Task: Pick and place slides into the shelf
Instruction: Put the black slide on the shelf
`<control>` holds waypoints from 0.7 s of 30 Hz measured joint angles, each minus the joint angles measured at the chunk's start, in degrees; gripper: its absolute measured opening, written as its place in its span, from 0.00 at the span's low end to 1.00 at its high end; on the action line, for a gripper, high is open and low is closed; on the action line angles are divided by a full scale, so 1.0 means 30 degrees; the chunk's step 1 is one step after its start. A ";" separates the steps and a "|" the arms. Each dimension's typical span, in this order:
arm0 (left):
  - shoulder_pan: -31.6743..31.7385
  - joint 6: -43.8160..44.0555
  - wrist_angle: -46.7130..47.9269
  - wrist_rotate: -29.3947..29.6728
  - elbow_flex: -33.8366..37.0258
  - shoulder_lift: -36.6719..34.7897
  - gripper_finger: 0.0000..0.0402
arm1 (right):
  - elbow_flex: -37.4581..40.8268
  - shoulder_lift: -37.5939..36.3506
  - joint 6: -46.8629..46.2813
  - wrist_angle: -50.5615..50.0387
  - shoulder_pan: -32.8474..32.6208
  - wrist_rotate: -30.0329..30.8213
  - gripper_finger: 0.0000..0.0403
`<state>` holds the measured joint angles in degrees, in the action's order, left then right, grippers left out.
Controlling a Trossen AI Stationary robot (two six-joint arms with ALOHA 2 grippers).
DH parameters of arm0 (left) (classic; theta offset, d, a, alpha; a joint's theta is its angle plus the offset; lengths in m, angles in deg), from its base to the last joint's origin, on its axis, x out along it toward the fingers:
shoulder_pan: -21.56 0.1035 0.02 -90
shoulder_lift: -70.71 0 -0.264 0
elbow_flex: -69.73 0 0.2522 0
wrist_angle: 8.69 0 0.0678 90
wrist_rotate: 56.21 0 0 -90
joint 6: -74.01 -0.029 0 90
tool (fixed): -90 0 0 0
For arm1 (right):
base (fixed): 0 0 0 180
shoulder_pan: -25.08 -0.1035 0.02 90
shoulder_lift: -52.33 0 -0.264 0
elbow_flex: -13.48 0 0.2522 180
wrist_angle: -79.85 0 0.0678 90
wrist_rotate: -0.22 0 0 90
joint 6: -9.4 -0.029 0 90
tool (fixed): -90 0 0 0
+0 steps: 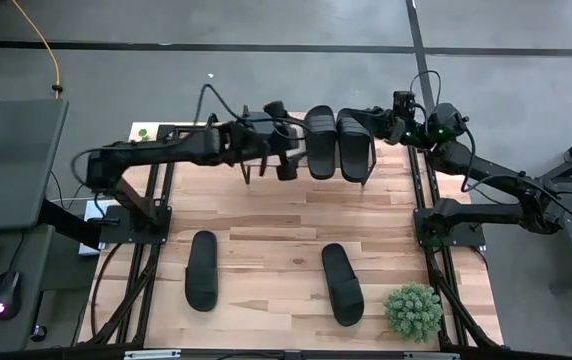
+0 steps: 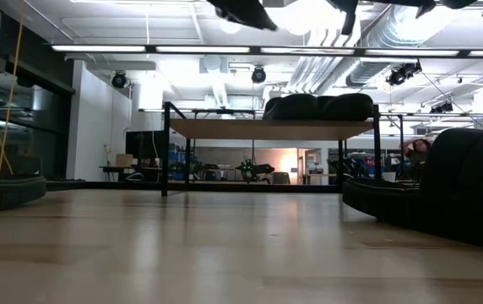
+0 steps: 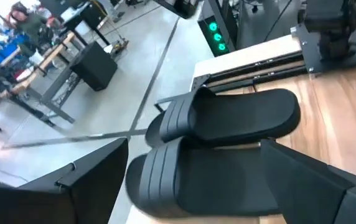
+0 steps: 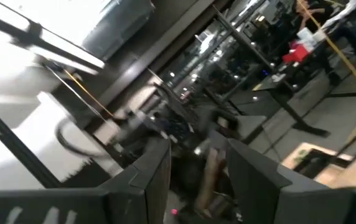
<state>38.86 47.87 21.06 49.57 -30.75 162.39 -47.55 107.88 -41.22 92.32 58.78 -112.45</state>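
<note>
Count two black rubber slide sandals with wide ribbed straps on the small low shelf of light wood and thin black legs at the far edge of the pale plank table: the left shelved slide and the right shelved slide, side by side and touching; count two more down on the table, well apart: the left table slide and the right table slide, the latter near a spiky green potted plant; judged about half done, with a fetch from the table likely next.

Note the left gripper just beside the shelved pair, fingers spread wide and grasping nothing; note the right gripper at the pair's other side, fingers parted and seemingly empty.

Raise the left gripper clear before swinging away, to avoid nudging the pair; descend over the left table slide and pinch across the strap, not the flexible sole; carry level; set down on the bare stretch of shelf top beside the pair, without pushing them off.

No brand, label or legible writing anywhere; only green indicator lights beyond the table.
</note>
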 joint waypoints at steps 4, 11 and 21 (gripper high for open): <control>-0.0022 0.1241 0.0693 0.0016 0.0000 -0.1255 0.86 | 0.0000 -0.0005 0.1130 -0.0383 -0.0010 -0.0009 0.36; -0.0022 0.3004 0.2280 -0.0206 0.0000 -0.3136 0.86 | 0.0000 -0.0002 0.1542 -0.0798 -0.0022 0.0076 0.36; -0.0022 0.6730 0.3354 -0.2979 0.0000 -0.5426 0.86 | 0.0000 -0.0006 0.0970 -0.2258 -0.1686 -0.0103 0.36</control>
<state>38.79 68.06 31.12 40.63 -30.75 146.11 -47.55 107.87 -38.31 85.55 53.72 -112.76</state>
